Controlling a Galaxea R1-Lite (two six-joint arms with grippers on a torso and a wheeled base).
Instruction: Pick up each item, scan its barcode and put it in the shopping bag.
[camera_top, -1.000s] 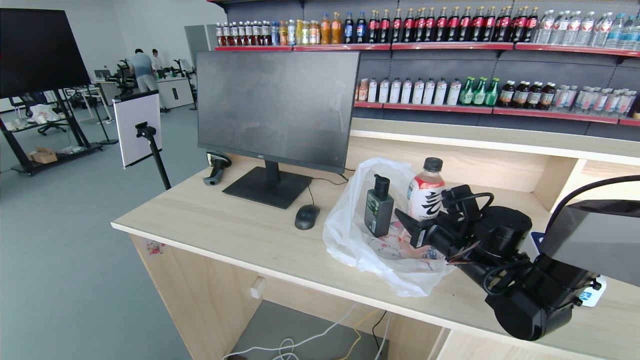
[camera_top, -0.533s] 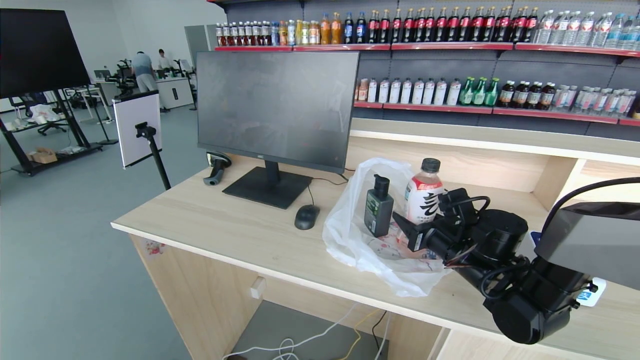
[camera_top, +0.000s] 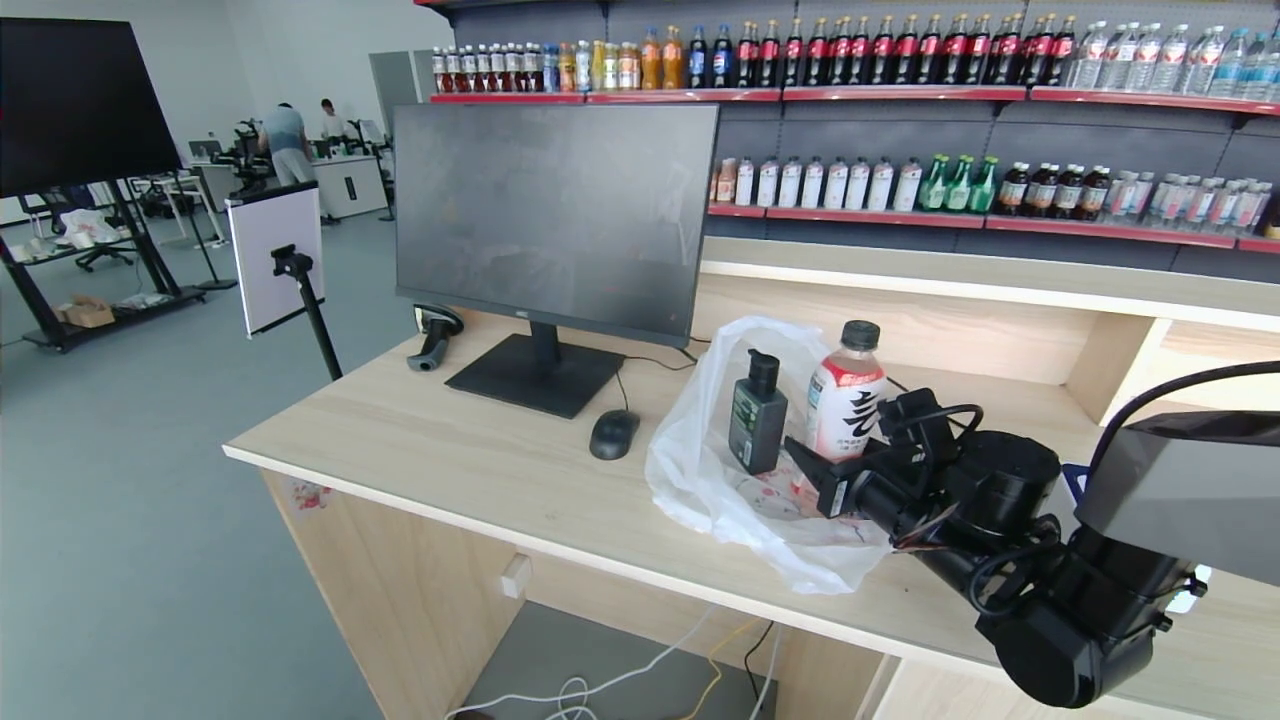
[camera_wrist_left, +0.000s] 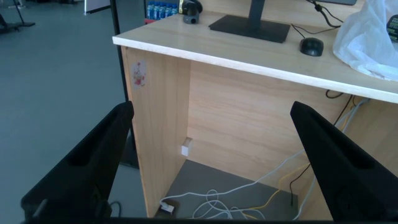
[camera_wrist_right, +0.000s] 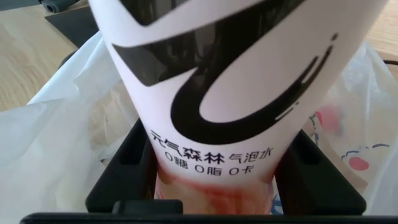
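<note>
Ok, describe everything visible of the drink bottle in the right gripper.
The drink bottle is clear plastic with a black cap, pinkish liquid, and a white label with black strokes and a red band. It stands nearly upright, clamped low between the fingers of the right gripper, at the shopping bag beside a dark pump bottle.

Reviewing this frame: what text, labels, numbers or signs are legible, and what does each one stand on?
"气泡水": label of the bottle held in the right tool, after the maker's name.
"0糖 0脂 0卡": the line beneath it on the same label.
Label on the pump bottle: too small to read.
Badge on the monitor: too small.
Labels on the shelf bottles: too small.
The sticker on the counter side: blurred.
</note>
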